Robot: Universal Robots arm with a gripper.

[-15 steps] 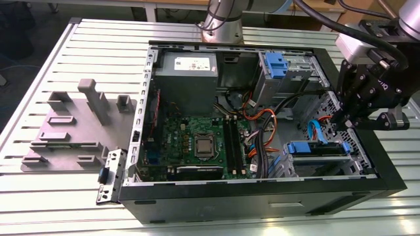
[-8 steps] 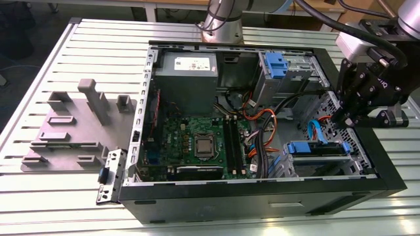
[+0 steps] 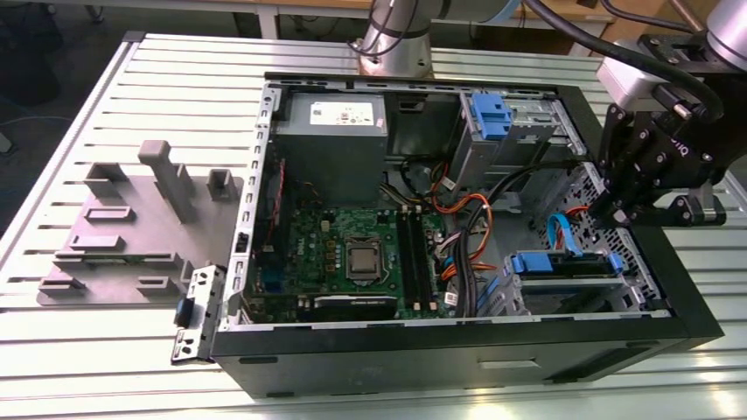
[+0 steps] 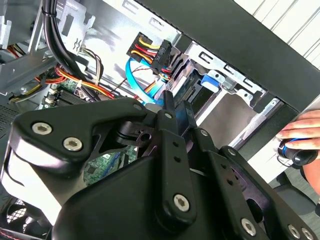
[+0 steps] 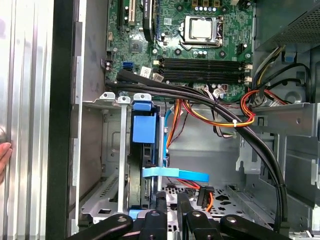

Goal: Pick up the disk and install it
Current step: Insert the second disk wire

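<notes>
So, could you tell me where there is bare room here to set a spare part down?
The slatted table is bare in front of the grey fixture block, and along the strip behind the computer case, on the exterior view's left. Inside the case it is crowded: the circuit board, cables, drive cages and the gripper.

1. An open black computer case (image 3: pixel 467 359) lies on the slatted metal bench (image 3: pixel 117 350).
2. Inside lie a green motherboard (image 3: pixel 350 254) and a grey power-supply box (image 3: pixel 332 131).
3. A grey fixture block (image 3: pixel 129 227) sits on the bench at the exterior view's left of the case.
</notes>
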